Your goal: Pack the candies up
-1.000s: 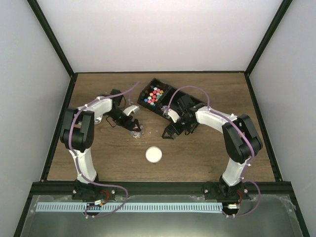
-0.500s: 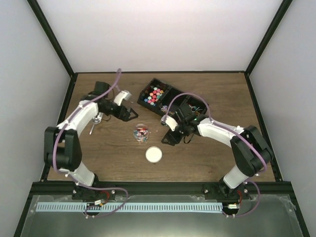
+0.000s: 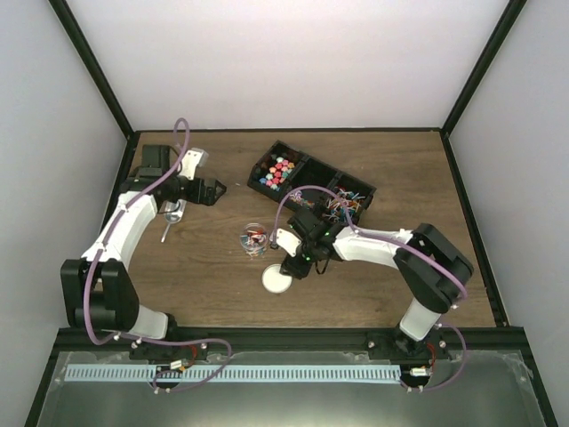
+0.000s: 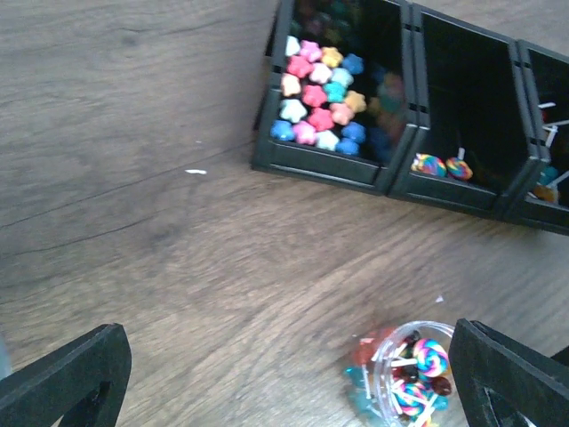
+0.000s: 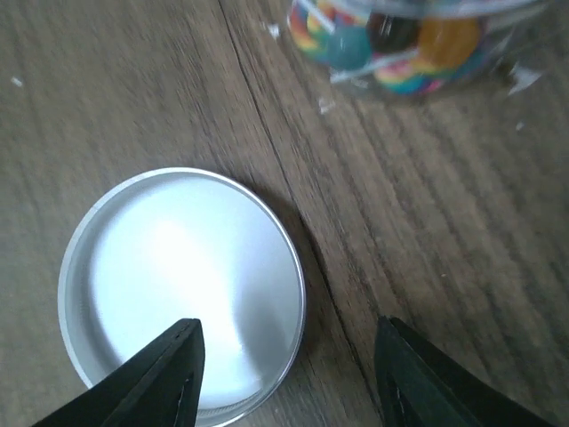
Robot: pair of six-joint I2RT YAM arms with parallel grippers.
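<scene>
Hovering my right tool (image 5: 286, 365), half open, over the lid (image 5: 169, 267).
An off-centre pinch could skid it into the jar (image 5: 418, 40).

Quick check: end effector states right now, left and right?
Left end effector: open, holding nothing.
Right end effector: open, holding nothing, at the edge of the lid.

No readable text, labels, brands or numbers on anything in view.
</scene>
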